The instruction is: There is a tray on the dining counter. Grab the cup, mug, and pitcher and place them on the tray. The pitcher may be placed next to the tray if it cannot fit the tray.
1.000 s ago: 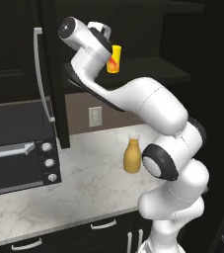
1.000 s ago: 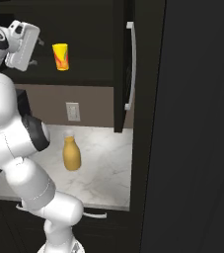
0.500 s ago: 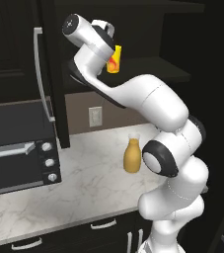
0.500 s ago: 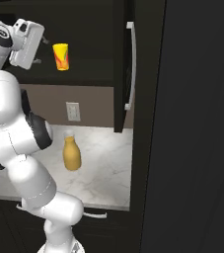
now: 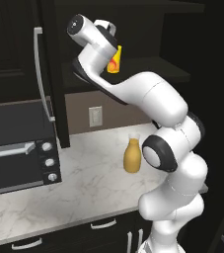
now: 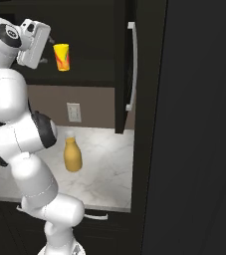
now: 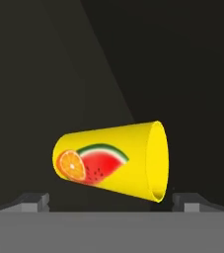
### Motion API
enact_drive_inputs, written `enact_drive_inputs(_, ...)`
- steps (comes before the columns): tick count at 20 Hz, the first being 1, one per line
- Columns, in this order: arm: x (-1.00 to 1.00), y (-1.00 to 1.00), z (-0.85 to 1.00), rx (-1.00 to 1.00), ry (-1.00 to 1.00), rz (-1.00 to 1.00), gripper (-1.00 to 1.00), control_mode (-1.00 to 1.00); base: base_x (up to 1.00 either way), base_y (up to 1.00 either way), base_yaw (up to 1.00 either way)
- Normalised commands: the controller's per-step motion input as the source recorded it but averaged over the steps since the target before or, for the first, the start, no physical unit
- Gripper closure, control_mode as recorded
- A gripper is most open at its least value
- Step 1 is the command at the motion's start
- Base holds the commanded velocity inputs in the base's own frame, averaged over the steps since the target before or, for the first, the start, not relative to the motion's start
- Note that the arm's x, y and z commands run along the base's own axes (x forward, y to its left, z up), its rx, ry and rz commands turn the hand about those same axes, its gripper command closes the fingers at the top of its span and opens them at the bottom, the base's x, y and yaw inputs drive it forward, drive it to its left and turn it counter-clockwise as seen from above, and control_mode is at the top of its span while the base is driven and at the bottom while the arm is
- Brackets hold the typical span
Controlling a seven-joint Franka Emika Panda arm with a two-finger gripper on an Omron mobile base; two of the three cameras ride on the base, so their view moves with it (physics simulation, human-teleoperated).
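The yellow cup (image 6: 61, 57) with a fruit picture on its side stands upright on a shelf inside the dark upper cabinet. In the rolled hand view the cup (image 7: 111, 160) looks sideways, just beyond my fingertips (image 7: 34, 200). My gripper (image 7: 111, 202) is open, with its tips spread wider than the cup and not touching it. The hand reaches the cup (image 5: 114, 59) from the left at shelf height. The amber pitcher (image 5: 132, 155) stands on the marble counter below, also seen as the pitcher (image 6: 72, 155). The mug, the tray and the dining counter are out of view.
A black toaster oven (image 5: 15, 146) sits on the marble counter (image 5: 84, 188) at the left. The open cabinet door (image 6: 127, 64) with its long handle hangs right of the cup. A tall dark panel (image 6: 199, 124) closes off the right side.
The hand has moved closer to the cup on the shelf. Cup and pitcher have stayed where they were.
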Motion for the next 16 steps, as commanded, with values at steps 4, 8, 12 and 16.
enact_drive_inputs(4,0.3,0.0,0.0,0.0,0.0,0.0,-1.0,-1.0,0.0,0.0,0.0)
enact_drive_inputs(8,0.12,0.0,0.0,0.0,0.0,0.0,-1.0,-1.0,0.0,0.0,0.0)
enact_drive_inputs(12,0.03,0.0,0.0,0.0,0.0,0.0,-1.0,-1.0,0.0,0.0,0.0)
enact_drive_inputs(16,0.12,0.0,0.0,0.0,0.0,0.0,-1.0,-1.0,0.0,0.0,0.0)
